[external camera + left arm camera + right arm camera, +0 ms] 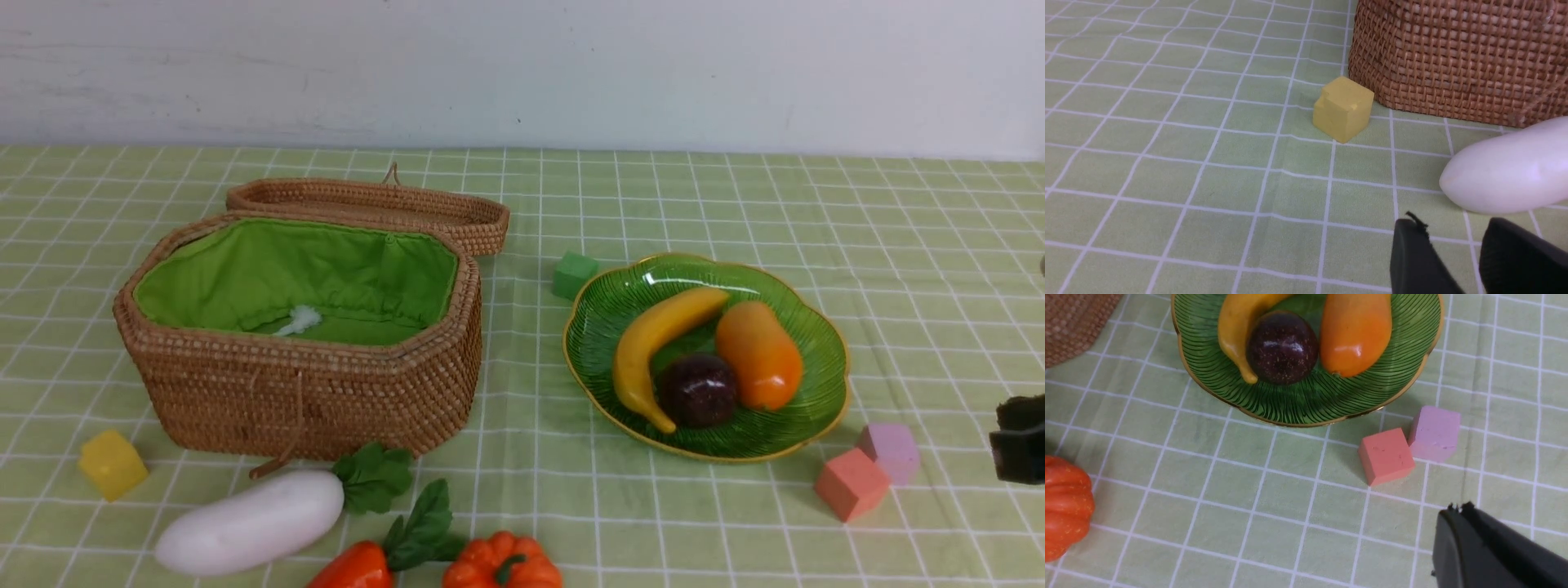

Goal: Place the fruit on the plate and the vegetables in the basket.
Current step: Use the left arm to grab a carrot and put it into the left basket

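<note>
the left end effector (1453, 222) has dark, slender fingers. the right end effector (1457, 510) is blackish grey, with narrow, tapering fingers.

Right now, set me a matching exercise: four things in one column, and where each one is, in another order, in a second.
Things
1. Mango
2. Radish
3. Pink cube
4. Lid

Places
A. Beside the red cube, near the plate
B. Behind the basket's open top
C. On the plate, beside the mangosteen
D. On the cloth, in front of the basket

Right pairs
1-C, 2-D, 3-A, 4-B
</note>
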`<state>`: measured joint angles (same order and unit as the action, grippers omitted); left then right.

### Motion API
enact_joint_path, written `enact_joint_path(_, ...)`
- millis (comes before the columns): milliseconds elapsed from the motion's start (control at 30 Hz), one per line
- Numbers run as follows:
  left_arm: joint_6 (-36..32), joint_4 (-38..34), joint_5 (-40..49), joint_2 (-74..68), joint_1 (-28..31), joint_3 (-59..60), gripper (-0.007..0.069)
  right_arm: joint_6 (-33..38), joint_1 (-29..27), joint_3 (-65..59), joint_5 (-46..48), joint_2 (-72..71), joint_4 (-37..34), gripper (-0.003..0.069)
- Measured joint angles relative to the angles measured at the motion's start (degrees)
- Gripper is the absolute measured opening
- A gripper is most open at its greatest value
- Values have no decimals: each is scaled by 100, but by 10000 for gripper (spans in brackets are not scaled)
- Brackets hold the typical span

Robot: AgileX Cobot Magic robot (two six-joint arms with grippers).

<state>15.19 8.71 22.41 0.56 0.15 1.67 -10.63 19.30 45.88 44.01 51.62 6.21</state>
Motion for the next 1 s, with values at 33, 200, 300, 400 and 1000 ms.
enact_joint_path(33,0,0,0,0,0,0,239,0,-129,-22,-89,-59,77,-13)
enact_joint_path(200,0,0,0,0,0,0,239,20,-1066,-270,-618,-728,-210,-8)
enact_joint_path(300,0,0,0,0,0,0,239,332,-1669,-917,-1077,-1571,-621,-8)
enact_joint_path(400,0,0,0,0,0,0,239,639,-2049,-1703,-1397,-2406,-803,-4)
enact_joint_path(1000,0,0,1,5,0,0,239,762,-2971,-4694,-2217,-5229,-310,7)
